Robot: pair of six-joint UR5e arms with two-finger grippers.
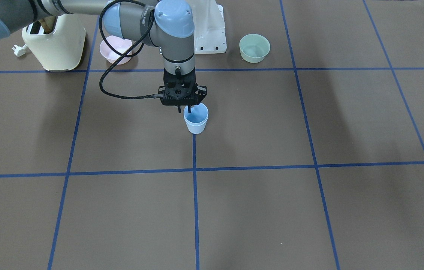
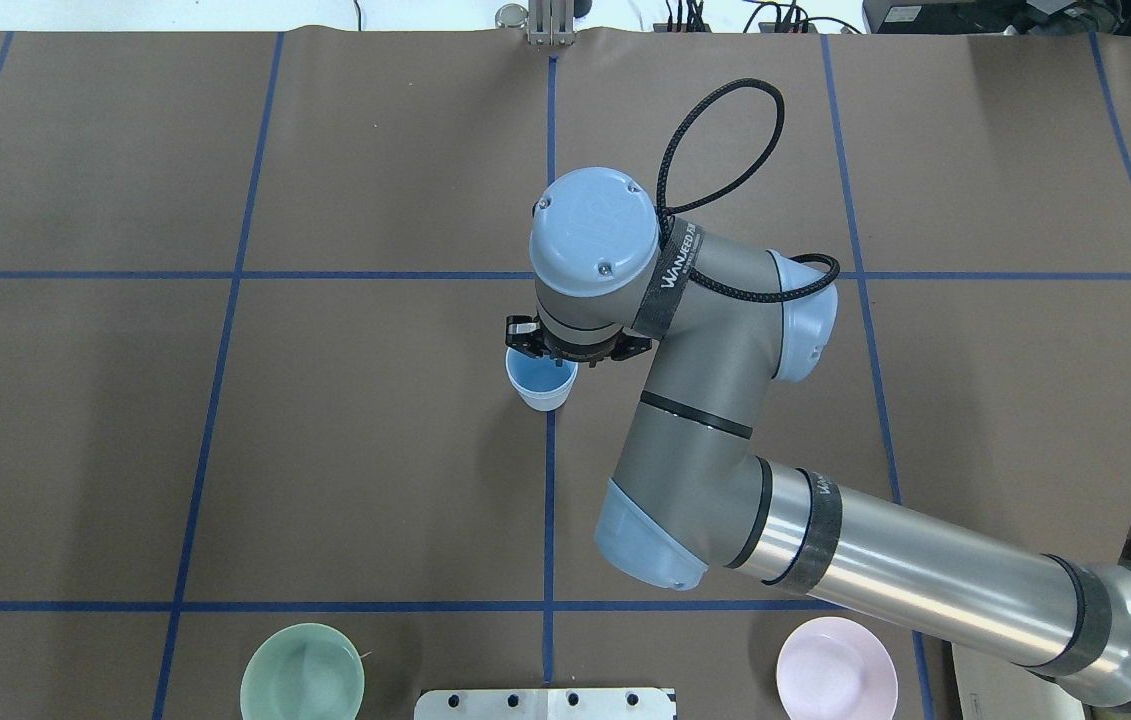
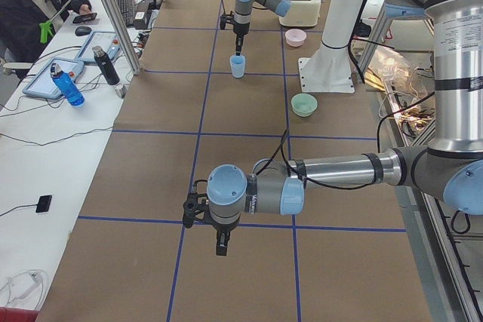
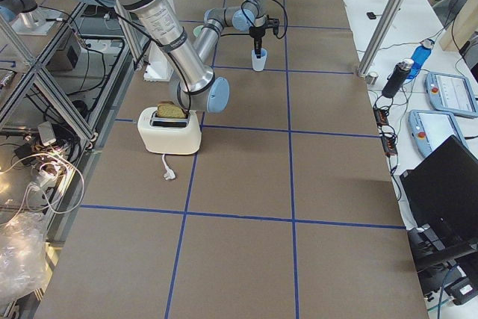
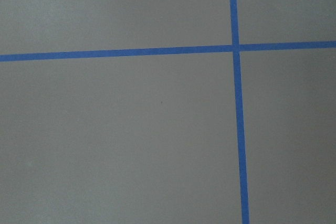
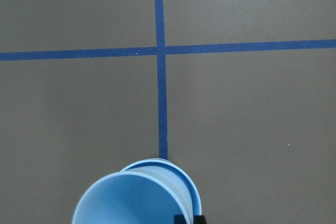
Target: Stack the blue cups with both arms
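The two blue cups [image 6: 137,195] sit one inside the other. They stand up on a blue tape line [image 1: 195,195] near the middle of the brown surface [image 1: 271,210]. The right wrist view shows two rims. The inner cup's rim is nearer the camera, and the outer cup's rim peeks out behind it and to one side. The right arm [image 2: 705,400] reaches over the cups and points the right claw [image 1: 185,111] straight down at them. One of its fingers [image 6: 180,219] is just inside the cup wall and the other is just outside, so the wall is between them. The fingers are close together, but I cannot tell if they squeeze the wall or just stand beside it. The left arm [image 3: 332,171] is well apart from the cups, out over another part of the surface. The left claw [image 3: 219,246] points down near a tape line. It shows only from the side, so I cannot tell if it is spread or pressed together. The left wrist view shows brown surface and crossing tape lines. A pink bowl [image 1: 116,48] and a green bowl [image 1: 254,48] sit on either side of the white stand [image 1: 210,33], well apart from the cups. A cream toaster [image 1: 56,41] stands beside the pink bowl.
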